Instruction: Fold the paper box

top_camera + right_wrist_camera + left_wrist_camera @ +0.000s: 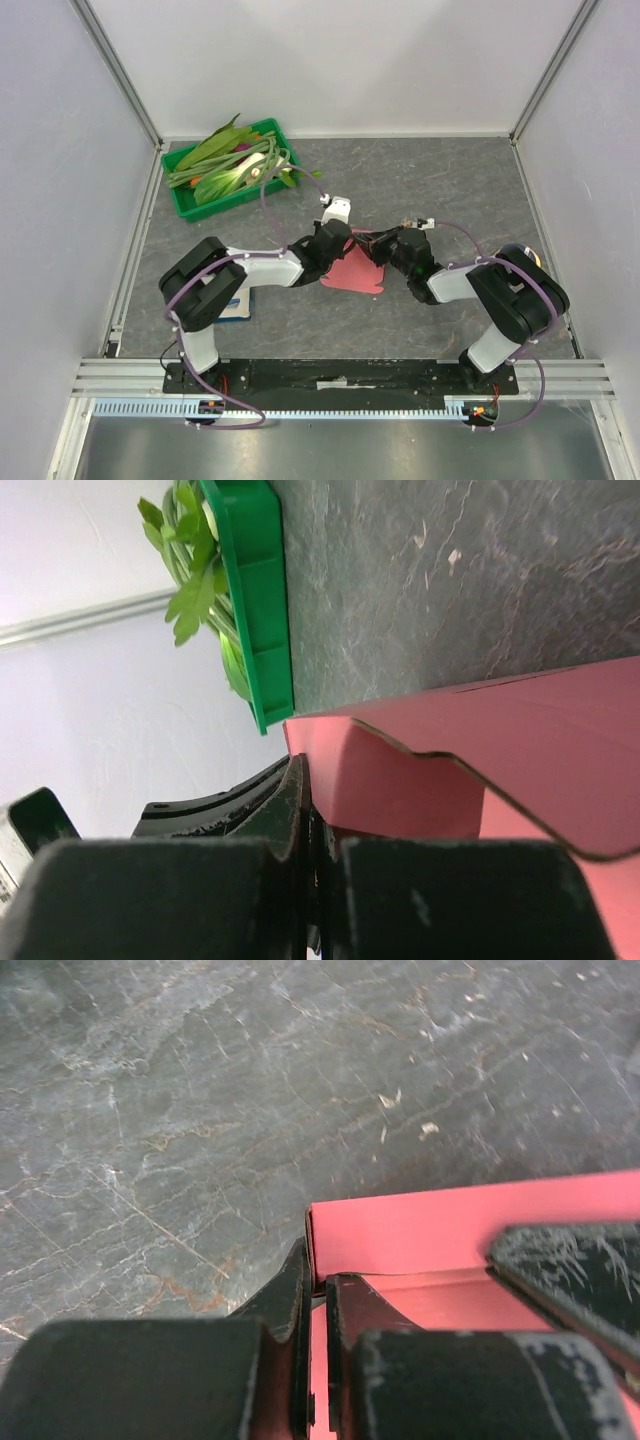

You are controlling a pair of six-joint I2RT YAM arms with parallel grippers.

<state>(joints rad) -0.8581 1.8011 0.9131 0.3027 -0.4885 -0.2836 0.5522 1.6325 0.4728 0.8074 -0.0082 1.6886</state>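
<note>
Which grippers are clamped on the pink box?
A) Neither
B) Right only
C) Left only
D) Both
D: in each wrist view the fingers are closed on an edge of the box, the left gripper on a raised wall and the right gripper on a flap edge.

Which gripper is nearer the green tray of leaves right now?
Left. The left gripper grips the paper box at its end toward the green tray. The right gripper grips the box at the same end, a little farther from the tray.
</note>
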